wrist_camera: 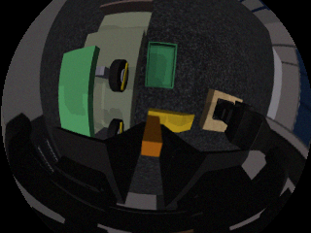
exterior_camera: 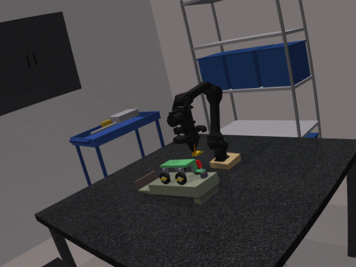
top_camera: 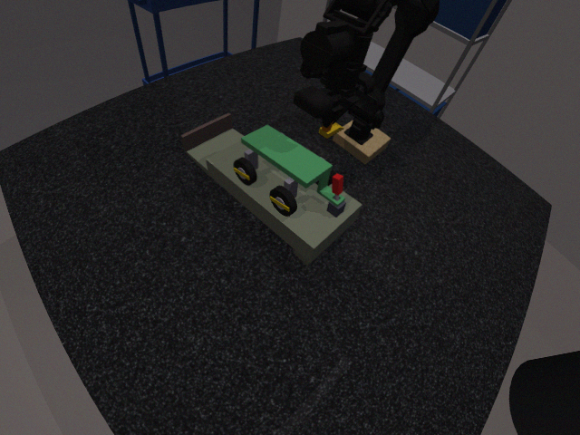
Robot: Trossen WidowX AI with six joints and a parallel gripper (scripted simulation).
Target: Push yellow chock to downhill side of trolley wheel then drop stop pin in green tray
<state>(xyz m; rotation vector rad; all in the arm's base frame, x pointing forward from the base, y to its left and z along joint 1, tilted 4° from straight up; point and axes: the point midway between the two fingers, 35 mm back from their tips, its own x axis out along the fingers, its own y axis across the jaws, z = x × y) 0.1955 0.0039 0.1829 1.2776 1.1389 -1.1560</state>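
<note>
My gripper [wrist_camera: 152, 126] [exterior_camera: 194, 149] is shut on the orange handle of the yellow chock [top_camera: 331, 130] [exterior_camera: 197, 153] [wrist_camera: 176, 120]. It holds the chock in the air beyond the far side of the ramp [top_camera: 314, 231] [exterior_camera: 172, 190] [wrist_camera: 117, 109]. The trolley, with its green deck [top_camera: 286, 151] [exterior_camera: 178, 163] [wrist_camera: 78, 92], stands on the ramp. The red-headed stop pin [top_camera: 337, 184] [exterior_camera: 198, 164] stands upright at its uphill end; the wrist view does not show it. The green tray [wrist_camera: 161, 65] lies beside the ramp in the wrist view and is hidden in the top and exterior views.
The arm stands on a wooden base block [top_camera: 366, 152] [exterior_camera: 221, 164] [wrist_camera: 209, 114], to the right of the chock in the top and exterior views. A brown end board [top_camera: 206, 130] [exterior_camera: 146, 179] stands at the ramp's low end.
</note>
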